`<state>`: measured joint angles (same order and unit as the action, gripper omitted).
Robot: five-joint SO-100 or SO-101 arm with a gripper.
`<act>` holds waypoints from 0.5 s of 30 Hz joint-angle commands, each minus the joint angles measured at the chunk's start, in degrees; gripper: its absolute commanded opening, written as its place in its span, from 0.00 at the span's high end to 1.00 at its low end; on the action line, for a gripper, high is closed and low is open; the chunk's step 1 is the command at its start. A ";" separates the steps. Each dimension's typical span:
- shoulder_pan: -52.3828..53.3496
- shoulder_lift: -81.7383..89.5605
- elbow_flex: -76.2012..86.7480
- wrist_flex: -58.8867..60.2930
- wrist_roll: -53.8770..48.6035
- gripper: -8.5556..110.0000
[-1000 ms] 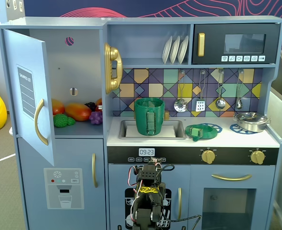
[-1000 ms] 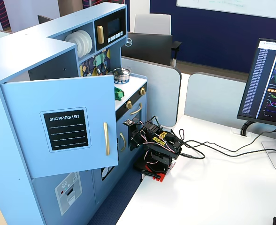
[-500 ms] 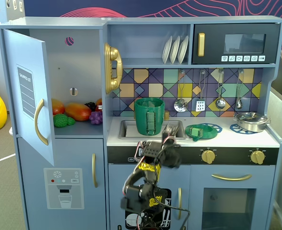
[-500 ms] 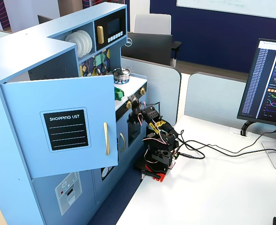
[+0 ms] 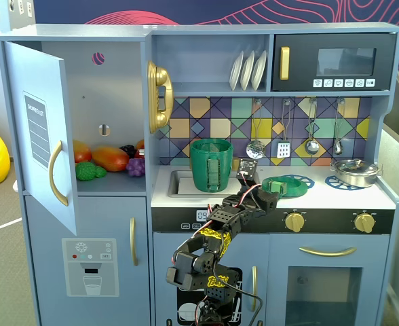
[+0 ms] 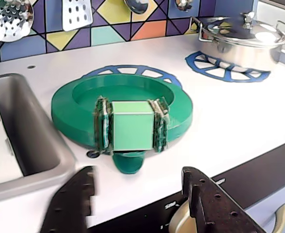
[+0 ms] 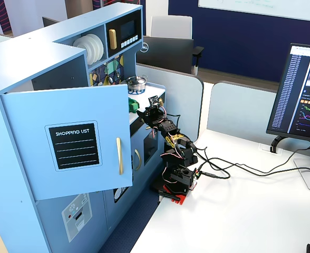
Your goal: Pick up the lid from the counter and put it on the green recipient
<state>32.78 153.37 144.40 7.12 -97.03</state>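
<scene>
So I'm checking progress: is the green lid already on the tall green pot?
No, the green lid lies on the counter over a blue burner ring, beside the tall green pot.

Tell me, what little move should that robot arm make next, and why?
Probably ease forward and down so the open end effector straddles the lighter green handle strap of the flat round green plastic lid. In the wrist view both dark fingers sit short of the strap, gripping nothing, and the lid lies on the white counter over a blue burner ring.
</scene>
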 commanded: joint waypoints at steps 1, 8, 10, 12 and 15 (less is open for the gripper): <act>1.05 -0.88 -1.67 -2.20 2.64 0.68; 1.05 -4.57 -5.27 -2.64 3.96 0.52; 1.49 -5.63 -6.15 -2.90 3.69 0.49; 2.02 -6.50 -6.68 -3.69 3.25 0.47; 2.81 -8.26 -7.82 -4.83 2.46 0.46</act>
<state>34.37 146.43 141.94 5.01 -93.60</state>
